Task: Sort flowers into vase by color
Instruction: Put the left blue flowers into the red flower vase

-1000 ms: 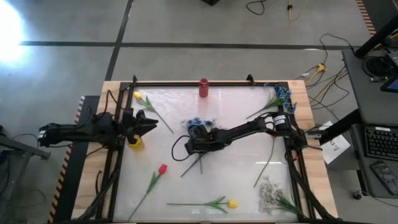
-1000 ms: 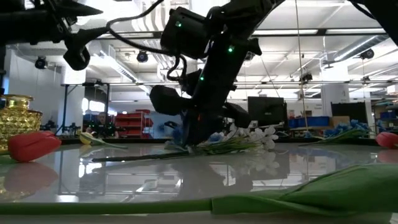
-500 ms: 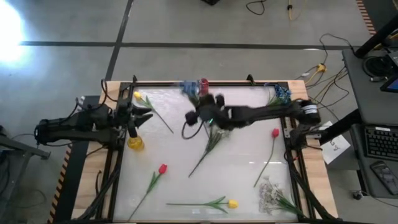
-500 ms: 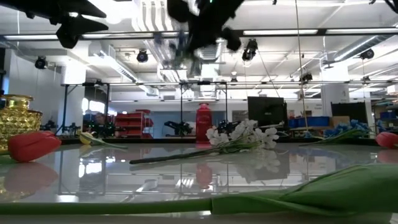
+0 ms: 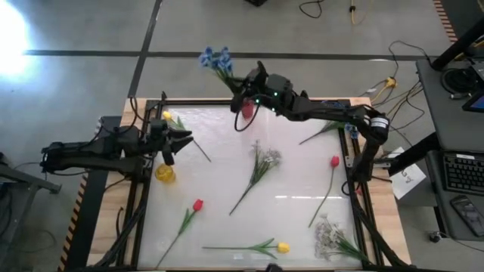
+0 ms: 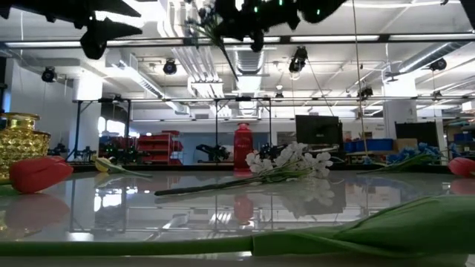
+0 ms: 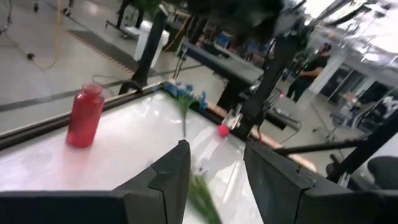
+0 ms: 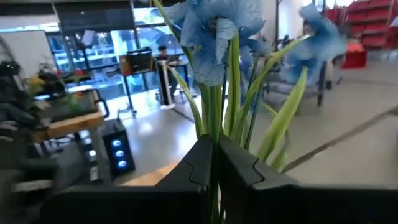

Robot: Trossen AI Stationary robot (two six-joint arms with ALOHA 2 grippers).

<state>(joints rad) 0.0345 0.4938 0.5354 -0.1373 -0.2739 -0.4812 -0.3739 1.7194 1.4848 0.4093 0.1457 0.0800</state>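
Note:
My right gripper (image 5: 244, 85) is raised high over the table's far edge by the red vase (image 5: 246, 112) and is shut on a blue blossom flower (image 5: 215, 58), which also fills the right wrist view (image 8: 214, 25). My left gripper (image 5: 187, 140) hovers open at the left, beside the gold vase (image 5: 165, 173). A white spray (image 5: 264, 161) lies flat mid-table. Red tulips (image 5: 333, 161) (image 5: 197, 205), yellow tulips (image 5: 282, 246) (image 5: 167, 115), another white spray (image 5: 327, 233) and more blue blossoms (image 7: 186, 96) lie on the table. My right gripper pinches the blue flower's bunched green stems (image 8: 219, 127) between its two fingers, just below the blossoms. The flower is lifted clear of the table. Its blossoms point out beyond the far edge, and the lower stem (image 6: 227, 53) hangs slanting below the gripper.
The gold vase (image 6: 21, 141) stands at the left edge and the red vase (image 6: 243, 147) at the middle of the far edge. A black frame (image 5: 227, 102) borders the glossy table. Flowers lie scattered along the near and right sides.
My right gripper has risen from mid-table and swung toward the far edge, carrying the blue flower, which is now lifted clear and high. The white spray it was over stays lying mid-table. My left gripper has shifted slightly toward the table's far edge.

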